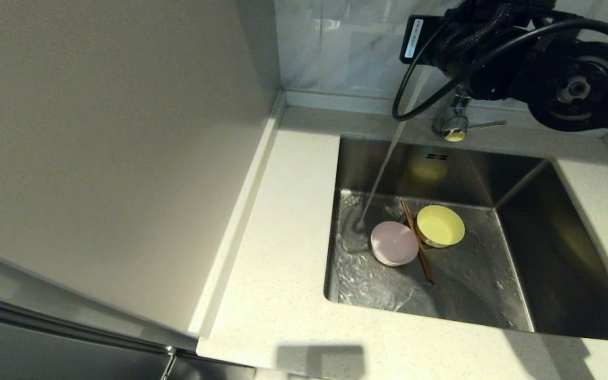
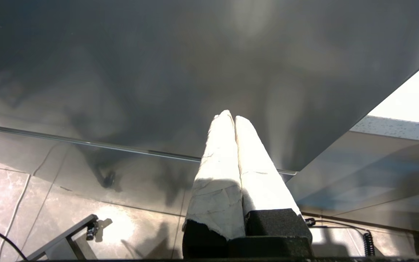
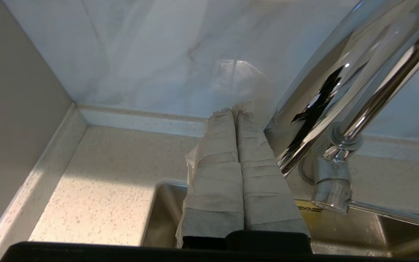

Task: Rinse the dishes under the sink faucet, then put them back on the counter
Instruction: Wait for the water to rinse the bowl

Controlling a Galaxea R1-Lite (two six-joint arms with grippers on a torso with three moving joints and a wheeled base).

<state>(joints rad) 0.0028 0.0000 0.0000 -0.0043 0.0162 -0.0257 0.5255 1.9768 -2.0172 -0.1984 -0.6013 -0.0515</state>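
Water streams from the chrome faucet (image 1: pixel 454 122) into the steel sink (image 1: pixel 547 248) and lands just left of the dishes. On the sink floor lie the pale-pink dish (image 1: pixel 394 243), the pale-yellow bowl (image 1: pixel 440 225) and, between them, the brown chopsticks (image 1: pixel 418 244). My right arm (image 1: pixel 573 79) hangs over the faucet. In the right wrist view my right gripper (image 3: pixel 235 111) is shut and empty, its taped fingers (image 3: pixel 216 163) close beside the curved spout (image 3: pixel 340 91), above the lever (image 3: pixel 384 213). My left gripper (image 2: pixel 231 115) is shut and empty, parked low before a dark cabinet front.
The speckled counter (image 1: pixel 283 237) runs left of and in front of the sink, with a raised rim (image 1: pixel 240 211) against the beige wall panel (image 1: pixel 98 132). Marble backsplash (image 1: pixel 346 47) stands behind the faucet. Tiled floor (image 2: pixel 49 218) lies below the left gripper.
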